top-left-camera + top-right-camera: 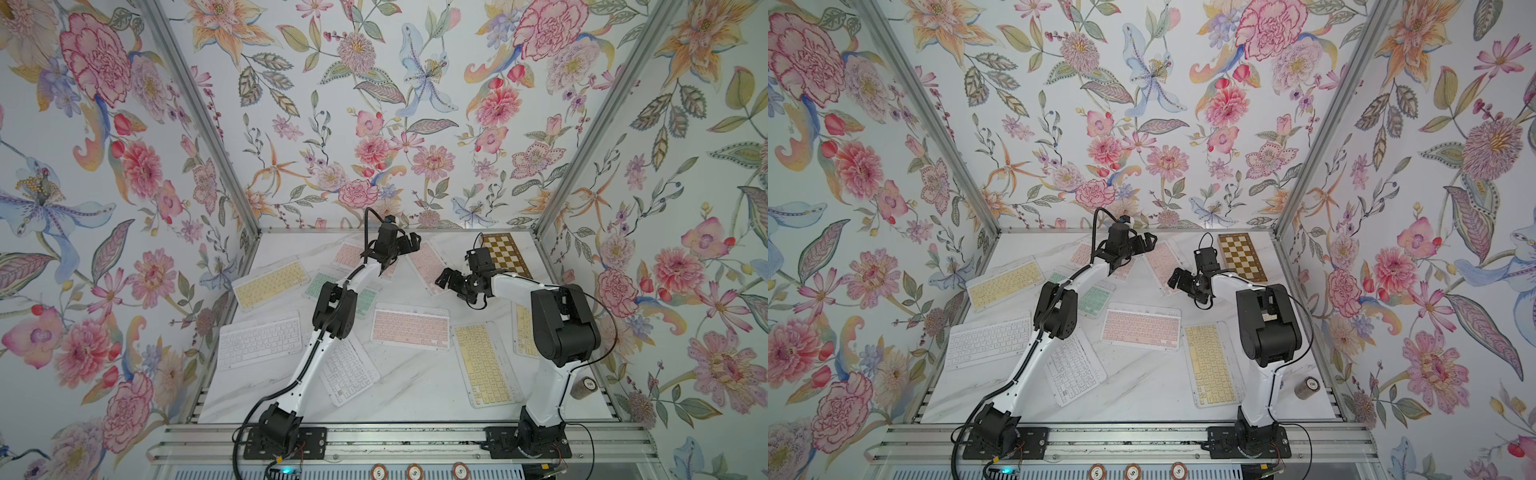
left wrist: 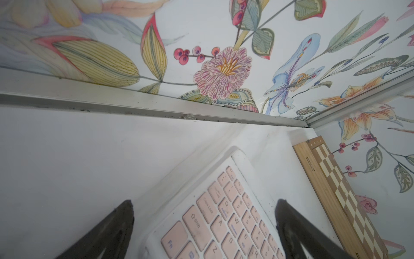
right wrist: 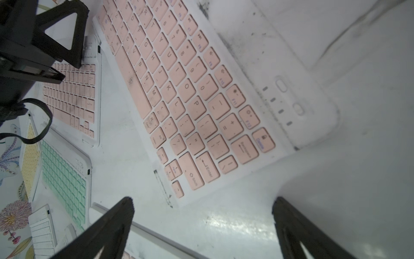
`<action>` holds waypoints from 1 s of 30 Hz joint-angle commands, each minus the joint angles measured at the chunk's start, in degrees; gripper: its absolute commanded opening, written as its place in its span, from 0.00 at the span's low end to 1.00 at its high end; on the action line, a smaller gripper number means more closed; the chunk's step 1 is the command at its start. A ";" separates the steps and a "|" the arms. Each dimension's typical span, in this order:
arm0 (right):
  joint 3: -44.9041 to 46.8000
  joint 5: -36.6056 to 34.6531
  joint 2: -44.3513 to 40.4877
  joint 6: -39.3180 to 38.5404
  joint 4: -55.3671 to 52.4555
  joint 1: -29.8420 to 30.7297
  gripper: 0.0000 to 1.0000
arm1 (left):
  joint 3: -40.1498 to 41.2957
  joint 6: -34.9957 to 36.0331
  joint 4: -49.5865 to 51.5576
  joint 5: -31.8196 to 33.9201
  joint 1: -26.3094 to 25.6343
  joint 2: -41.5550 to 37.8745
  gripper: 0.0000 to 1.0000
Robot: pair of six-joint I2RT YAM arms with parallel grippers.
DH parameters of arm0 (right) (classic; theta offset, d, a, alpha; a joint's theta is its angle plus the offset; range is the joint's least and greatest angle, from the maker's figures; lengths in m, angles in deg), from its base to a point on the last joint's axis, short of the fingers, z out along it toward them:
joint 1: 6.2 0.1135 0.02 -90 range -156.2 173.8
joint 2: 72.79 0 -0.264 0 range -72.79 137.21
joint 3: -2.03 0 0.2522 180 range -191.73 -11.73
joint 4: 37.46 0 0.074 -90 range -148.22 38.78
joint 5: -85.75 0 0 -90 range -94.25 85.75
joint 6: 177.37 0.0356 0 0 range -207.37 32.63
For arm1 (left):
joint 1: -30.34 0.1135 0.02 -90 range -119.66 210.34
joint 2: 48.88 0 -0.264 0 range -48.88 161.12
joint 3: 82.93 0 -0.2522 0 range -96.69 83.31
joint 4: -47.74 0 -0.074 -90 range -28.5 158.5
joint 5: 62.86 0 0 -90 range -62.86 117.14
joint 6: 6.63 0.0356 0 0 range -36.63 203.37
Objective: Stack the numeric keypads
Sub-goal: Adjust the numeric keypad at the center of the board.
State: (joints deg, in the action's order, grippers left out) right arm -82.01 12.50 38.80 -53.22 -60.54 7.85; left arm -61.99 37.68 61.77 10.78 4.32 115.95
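Noted right gripper (image 3: 203,199) fully spread, empty, pink keypad (image 3: 179,89) just ahead. Found left gripper (image 2: 205,201) likewise spread, empty, over same keypad's far end, chessboard (image 2: 327,179) beside.

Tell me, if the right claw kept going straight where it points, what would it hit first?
Probably the pink keypad lying on the table: the wrist view shows it directly ahead of the open right gripper. Depth is unclear, so bare table might come first.

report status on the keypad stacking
left gripper open, right gripper open, both empty. pink keypad lying between them. chessboard beside it, apart.
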 commanded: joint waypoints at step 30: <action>0.25 0.76 1.72 1.98 0.27 -6.19 0.99 | 9.39 1.28 6.82 -9.01 -4.43 -5.16 0.99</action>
State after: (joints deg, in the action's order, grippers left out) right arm -80.83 14.23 38.45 -51.54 -58.51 2.01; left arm -55.82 39.23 62.32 5.51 1.74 112.04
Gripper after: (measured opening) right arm 0.992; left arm 0.994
